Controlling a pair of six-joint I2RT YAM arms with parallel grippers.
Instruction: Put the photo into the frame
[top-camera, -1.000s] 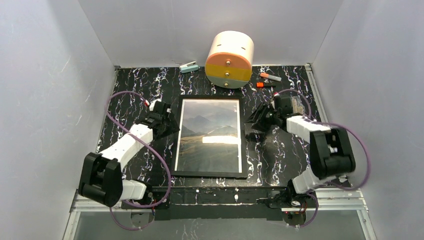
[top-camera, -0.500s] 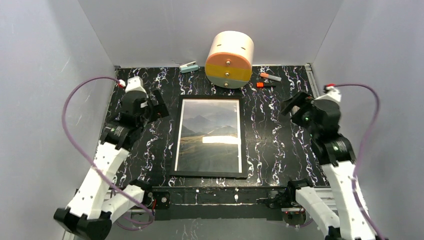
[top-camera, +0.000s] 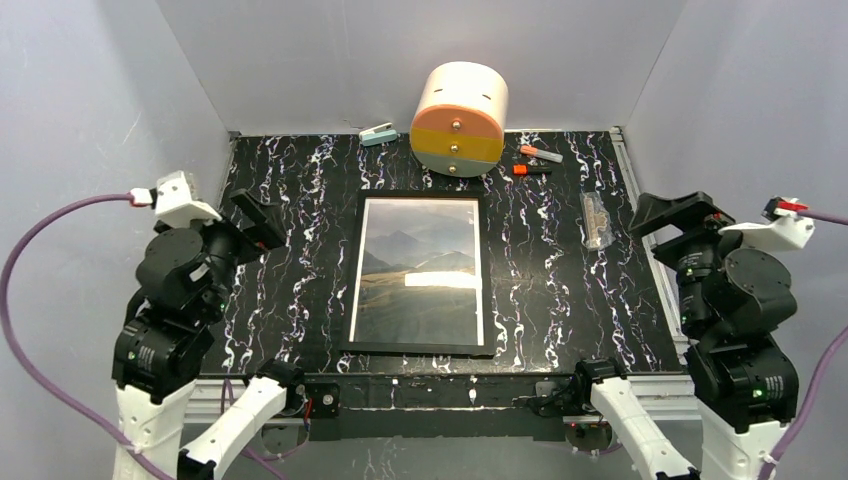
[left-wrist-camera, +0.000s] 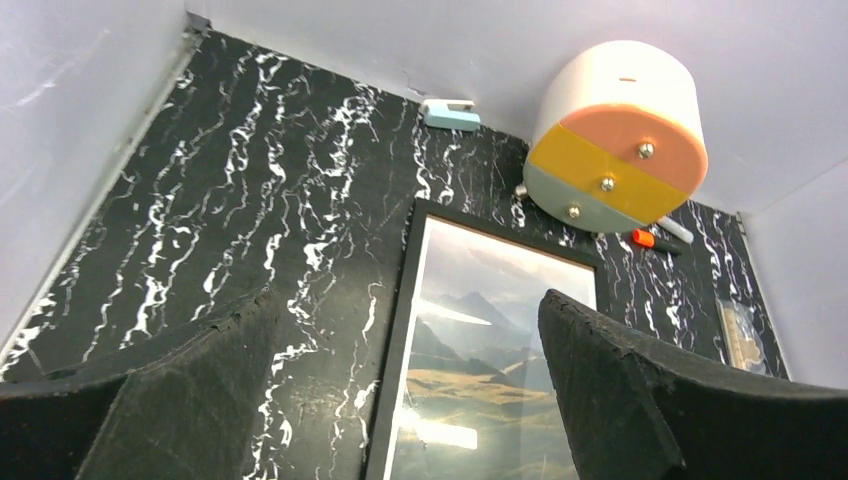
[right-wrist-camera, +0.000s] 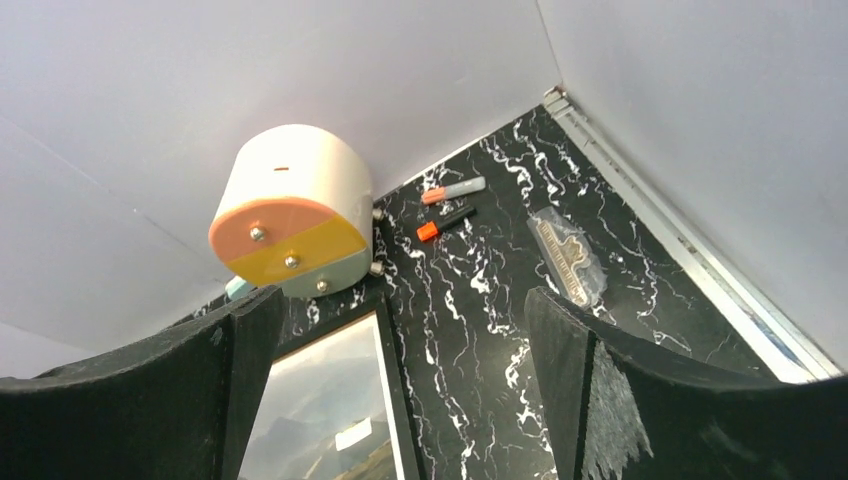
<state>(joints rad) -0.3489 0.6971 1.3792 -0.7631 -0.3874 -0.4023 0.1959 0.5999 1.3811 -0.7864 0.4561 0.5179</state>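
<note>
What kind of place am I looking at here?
Probably a robot test booth: plain grey walls box in a black marbled table, with a left arm and right arm mounted at its near edge.

Plain grey walls (top-camera: 330, 60) (seamed corners), black marbled tabletop (top-camera: 550, 280)

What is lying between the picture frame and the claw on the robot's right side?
A small clear packet with something tan inside lies between the frame and the right gripper, touching neither; the top view shows it.
</note>
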